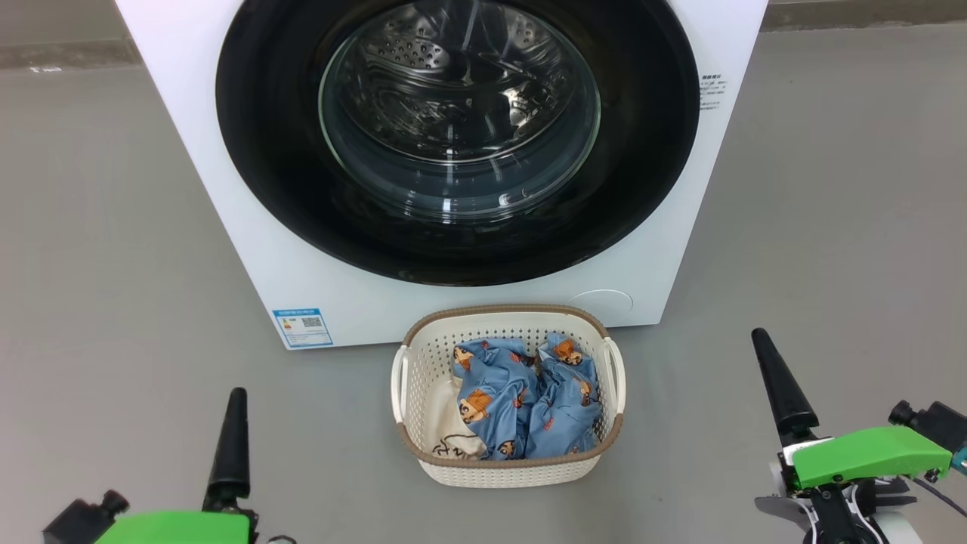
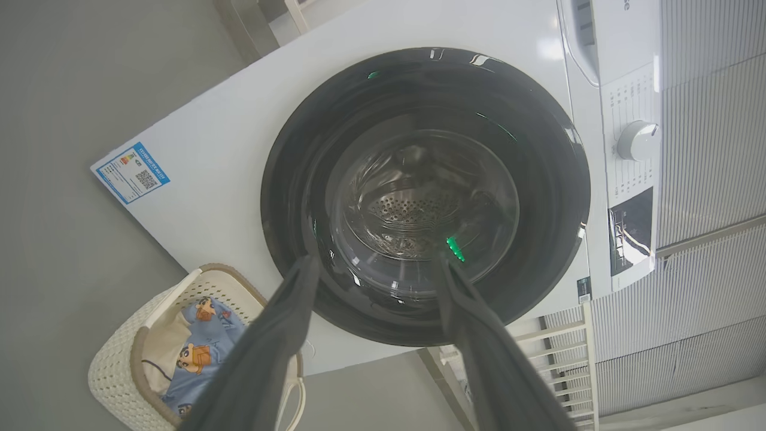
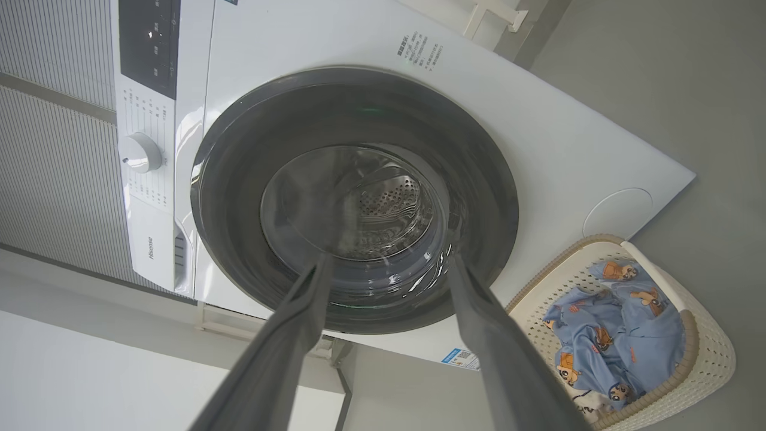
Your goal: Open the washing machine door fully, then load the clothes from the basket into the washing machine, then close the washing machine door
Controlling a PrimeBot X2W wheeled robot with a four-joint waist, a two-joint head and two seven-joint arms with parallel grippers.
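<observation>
Filling the upper half of the head view, a white washer is seen standing on a smooth, matt grey floor, which is bordered by a darker band along the top edge. The black round door is shut flush against the front, and a steel drum can be made out through its bulging glass. A blue label is stuck at the lower left corner of the front, and a round hatch is set at the lower right. The basket has been placed on the floor just below the washer, at the lower centre of the frame, near its front but not clearly touching it. The clothes are bunched inside it, blue bear-printed fabric to the right and a cream piece at the lower left. In the left wrist view a white dial is shown at the right of the frame, and a grey ribbed panel is seen beyond the machine. The left gripper is held with its fingers spread apart and nothing between them, framed against the door. The right gripper is likewise held wide, gripping nothing, with the basket at the lower right of its view.
</observation>
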